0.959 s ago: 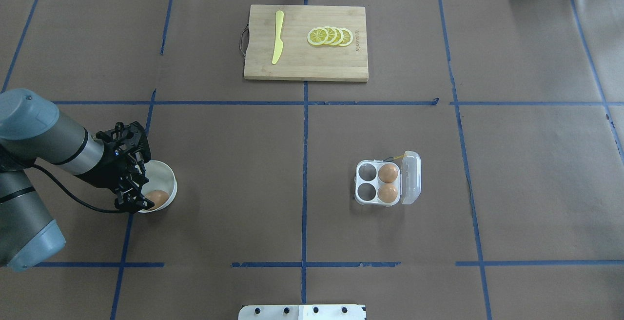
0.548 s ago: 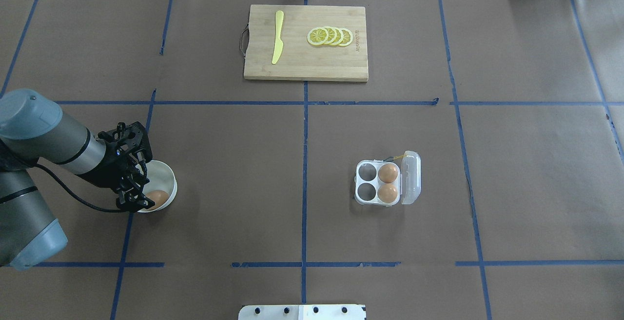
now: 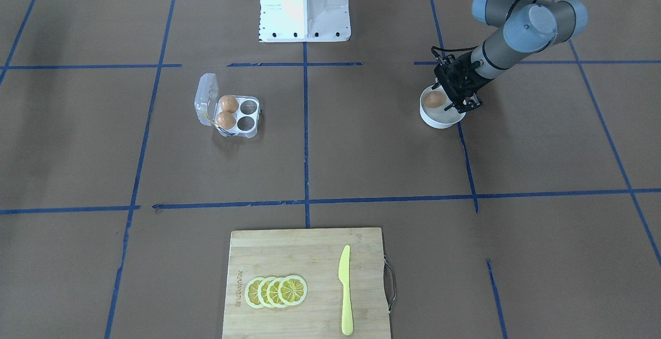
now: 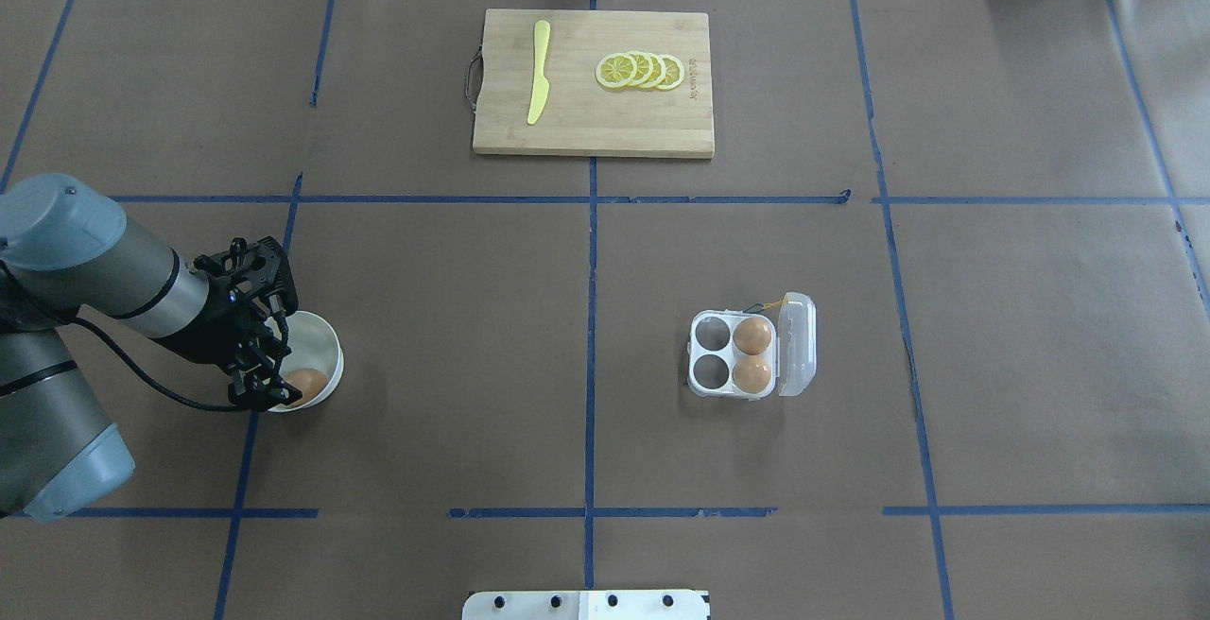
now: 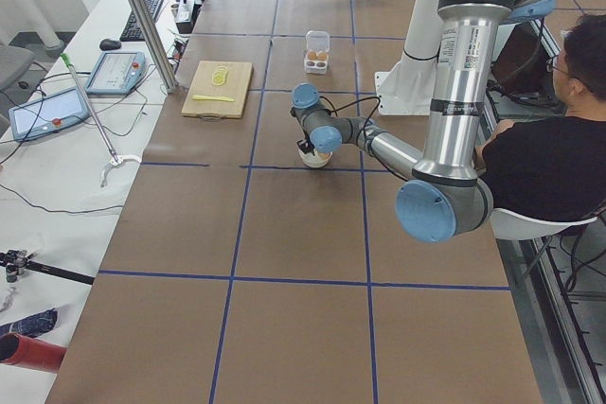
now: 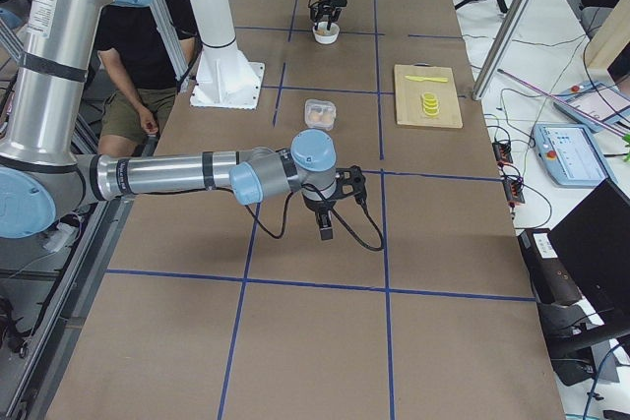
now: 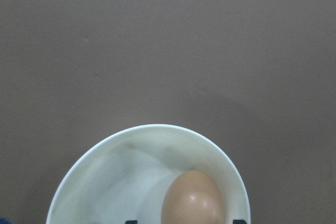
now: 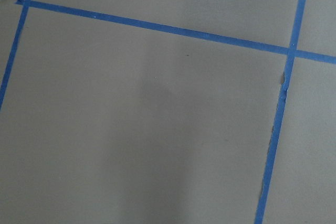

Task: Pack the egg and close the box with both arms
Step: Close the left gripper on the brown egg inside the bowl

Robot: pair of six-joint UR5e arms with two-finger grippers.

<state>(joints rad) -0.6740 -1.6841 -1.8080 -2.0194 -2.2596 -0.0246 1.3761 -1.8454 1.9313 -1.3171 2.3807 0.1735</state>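
A tan-brown egg lies in a round white bowl at the table's left. My left gripper hangs over the bowl's left side, jaws open. In the left wrist view the egg sits between two black fingertips at the bottom edge. The clear egg carton stands right of centre with its lid open. It holds two eggs in its right-hand cups; the two left cups are bare. My right gripper shows only in the exterior right view, so I cannot tell its state.
A wooden cutting board with lemon slices and a yellow knife lies at the far middle. The white pedestal stands at the robot's base. Blue tape lines cross the brown table.
My left arm has barely moved, with the gripper still over the egg in the bowl. The carton and its eggs have not moved.
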